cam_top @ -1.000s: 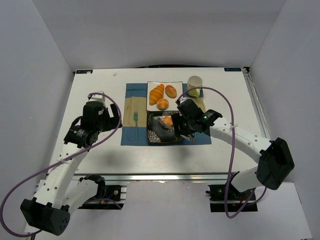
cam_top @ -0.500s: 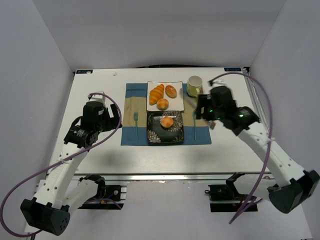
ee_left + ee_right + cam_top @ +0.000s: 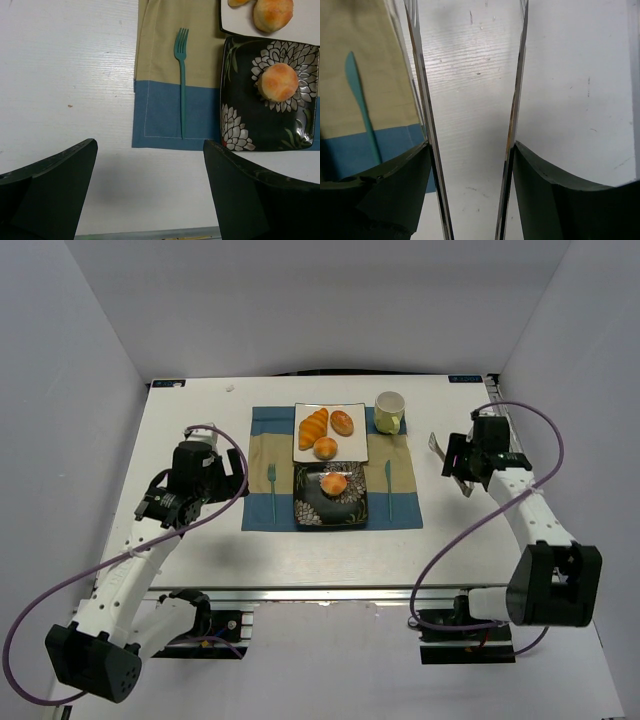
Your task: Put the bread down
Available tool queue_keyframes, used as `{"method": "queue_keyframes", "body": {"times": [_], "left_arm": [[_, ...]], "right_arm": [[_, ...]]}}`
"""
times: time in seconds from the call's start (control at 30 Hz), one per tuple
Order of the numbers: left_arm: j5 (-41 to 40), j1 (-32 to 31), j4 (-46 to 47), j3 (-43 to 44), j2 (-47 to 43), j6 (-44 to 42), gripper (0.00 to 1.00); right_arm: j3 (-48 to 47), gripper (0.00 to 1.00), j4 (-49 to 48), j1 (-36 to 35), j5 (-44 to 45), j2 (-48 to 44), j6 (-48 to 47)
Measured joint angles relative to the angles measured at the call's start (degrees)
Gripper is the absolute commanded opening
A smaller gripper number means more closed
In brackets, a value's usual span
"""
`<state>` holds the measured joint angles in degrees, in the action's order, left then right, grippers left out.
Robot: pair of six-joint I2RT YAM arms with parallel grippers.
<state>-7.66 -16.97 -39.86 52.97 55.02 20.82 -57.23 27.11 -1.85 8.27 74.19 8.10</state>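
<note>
The bread (image 3: 334, 483) is a small round golden bun lying on the black floral plate (image 3: 310, 508) at the middle of the placemat; it also shows in the left wrist view (image 3: 278, 81) on that plate (image 3: 240, 135). My right gripper (image 3: 450, 456) is far to the right of the plate, over bare table, and holds metal tongs (image 3: 437, 447). In the right wrist view the gripper (image 3: 470, 145) grips the tongs (image 3: 422, 100), whose blades stand apart and empty. My left gripper (image 3: 222, 473) is open and empty left of the placemat (image 3: 150, 145).
A white plate (image 3: 355, 445) behind the black one holds a croissant (image 3: 313, 427), an oval roll (image 3: 342, 422) and another round bun (image 3: 325, 448). A pale cup (image 3: 389, 410) stands at its right. A teal fork (image 3: 271, 490) and knife (image 3: 388, 490) lie on the blue-and-tan placemat (image 3: 260, 455).
My right gripper has left the bread on the black plate, then pulled away to the right with the tongs. The left arm has barely moved.
</note>
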Motion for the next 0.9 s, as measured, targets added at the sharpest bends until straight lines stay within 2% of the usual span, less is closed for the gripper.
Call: {"method": "queue_keyframes", "body": {"times": [0.17,0.53,0.63,0.77,0.9], "left_arm": [[0.02,0.00,0.00,0.00,0.17,-0.37,0.98],[0.26,0.00,0.00,-0.07,0.17,-0.48,0.98],[0.22,0.00,-0.13,-0.07,0.17,-0.81,0.98],[0.17,0.00,-0.39,-0.07,0.15,-1.03,0.98],[0.20,0.00,-0.42,-0.07,0.13,-1.01,0.98]], "right_arm": [[3.04,0.69,-4.68,1.09,-2.29,4.79,-1.09],[10.34,0.72,-13.57,2.86,-0.96,10.99,-2.40],[11.08,0.75,-14.49,2.91,-0.87,13.49,-2.58],[11.30,0.89,-15.23,2.89,-0.94,14.49,-2.56],[11.21,0.89,-14.86,2.91,-0.74,13.22,-2.56]]}}
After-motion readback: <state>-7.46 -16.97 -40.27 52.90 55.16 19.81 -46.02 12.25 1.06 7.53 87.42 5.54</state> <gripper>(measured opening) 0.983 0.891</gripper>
